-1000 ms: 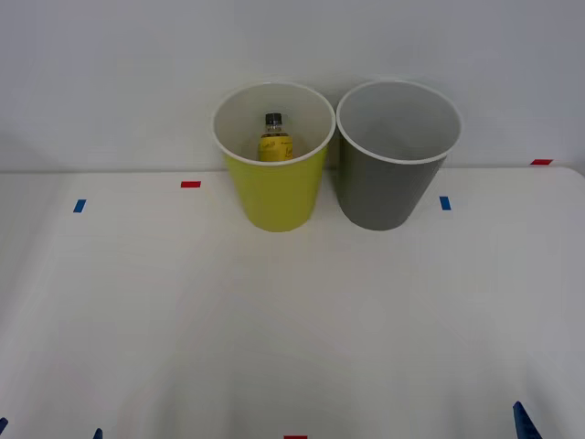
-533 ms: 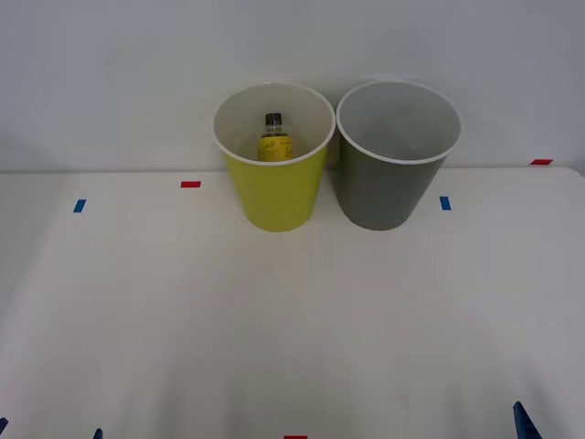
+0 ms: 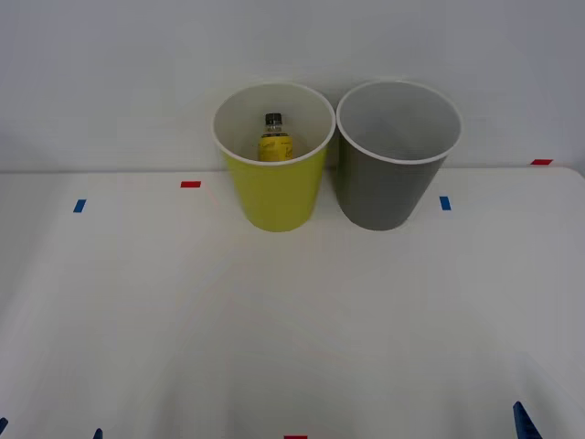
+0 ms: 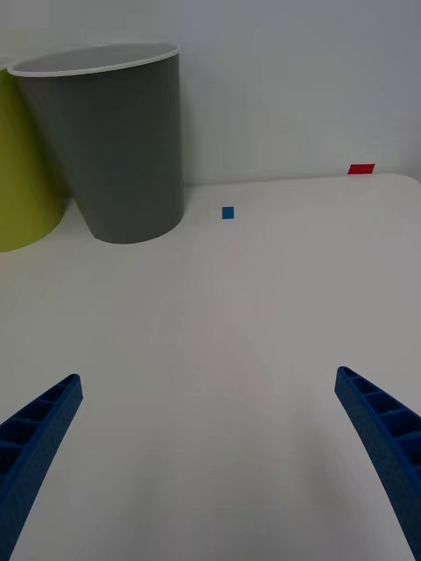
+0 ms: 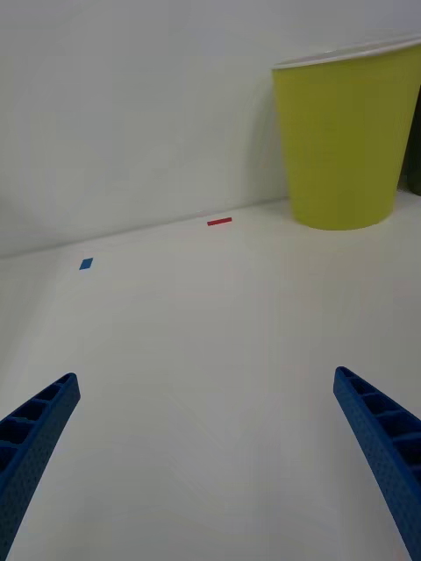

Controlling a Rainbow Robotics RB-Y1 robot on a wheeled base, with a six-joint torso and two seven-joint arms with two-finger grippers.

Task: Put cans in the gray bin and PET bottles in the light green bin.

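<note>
The light green bin (image 3: 274,187) stands at the back of the white table, and a small PET bottle (image 3: 274,139) with a yellow label and black cap stands upright inside it. The gray bin (image 3: 384,187) is right beside it, on its right; as much of its pale inside as I can see holds nothing. Cans are out of view. My left gripper (image 5: 206,379) is open and raised over the near left of the table, facing the light green bin (image 5: 346,140). My right gripper (image 4: 209,379) is open over the near right, facing the gray bin (image 4: 114,145). Both hold nothing.
Small tape marks lie on the table: red (image 3: 190,184) and blue (image 3: 79,206) on the left, blue (image 3: 444,203) and red (image 3: 541,162) on the right. A white wall rises just behind the bins. Bare tabletop stretches between the grippers and the bins.
</note>
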